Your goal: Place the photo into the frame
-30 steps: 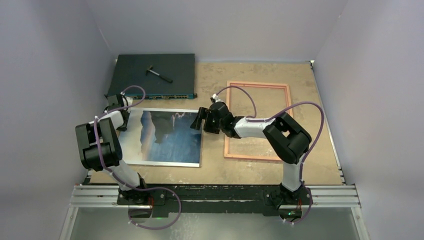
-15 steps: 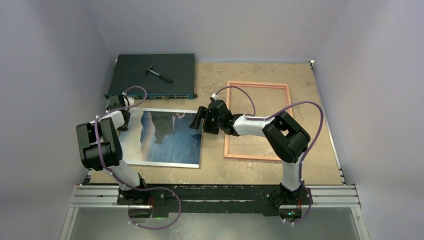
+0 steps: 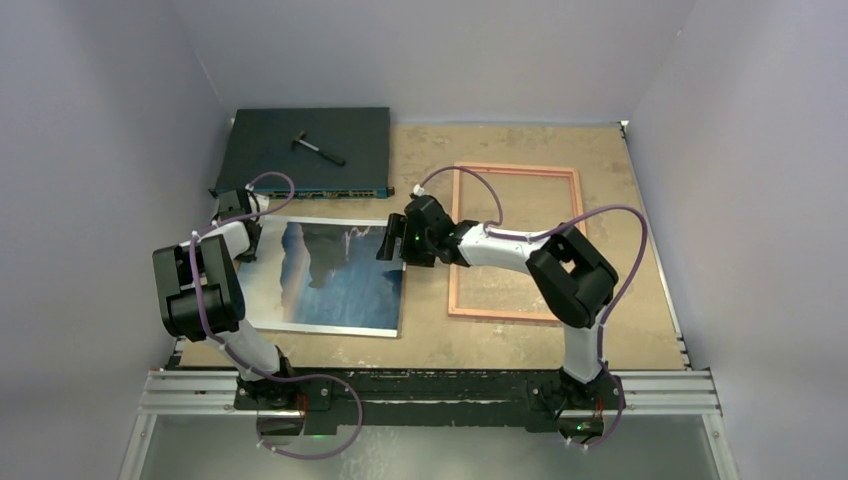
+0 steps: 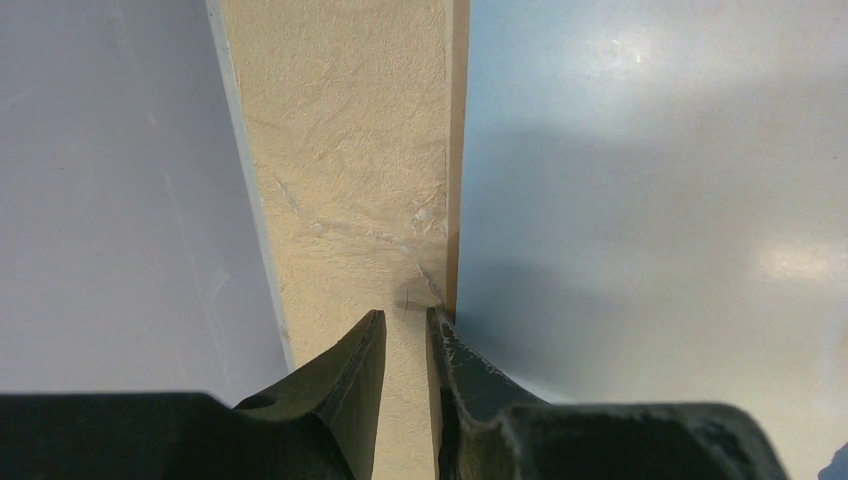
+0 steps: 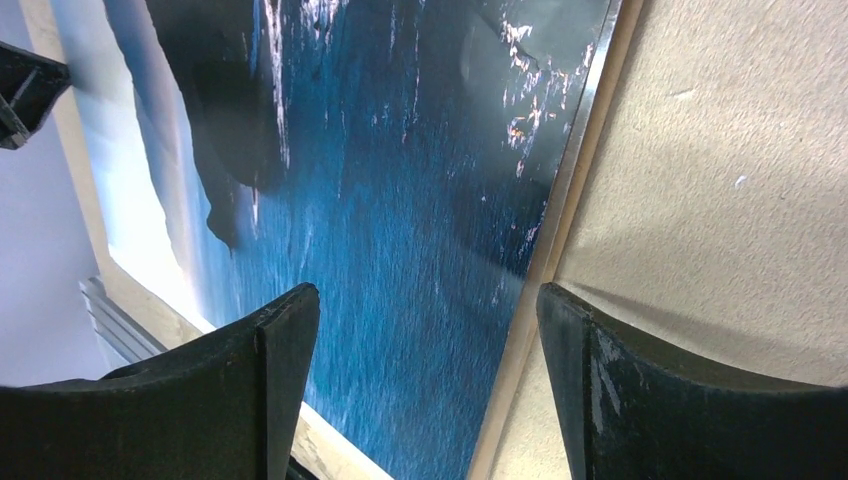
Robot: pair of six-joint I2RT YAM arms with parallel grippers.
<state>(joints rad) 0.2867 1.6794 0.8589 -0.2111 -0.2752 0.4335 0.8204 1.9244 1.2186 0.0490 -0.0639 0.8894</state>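
Right gripper [image 5: 428, 300] spread wide, straddling one edge of the glossy dark-blue photo sheet [image 5: 380, 180]. Left gripper [image 4: 406, 322] narrowly parted at the opposite edge, pinching nothing visible. Closing on the flat sheet may crease or skid it.

**Arm and gripper condition: left narrowed, right spread wide**

Left arm [image 3: 197, 285]: rises from its base at the near left. Elbow folded high, forearm running away toward the far left, wrist pitched downward.

Left gripper [image 4: 405, 318]: fingers point down. Only a narrow slit shows between the tips, with nothing seen clamped in it.

Right arm [image 3: 565, 275]: elbow raised at the near right. Forearm stretched leftward toward the centre, low and close to level.

Right gripper [image 3: 390, 243]: jaws spread wide, dark fingers [image 5: 285, 345] well apart, nothing gripped.

The two grippers are well apart from each other.
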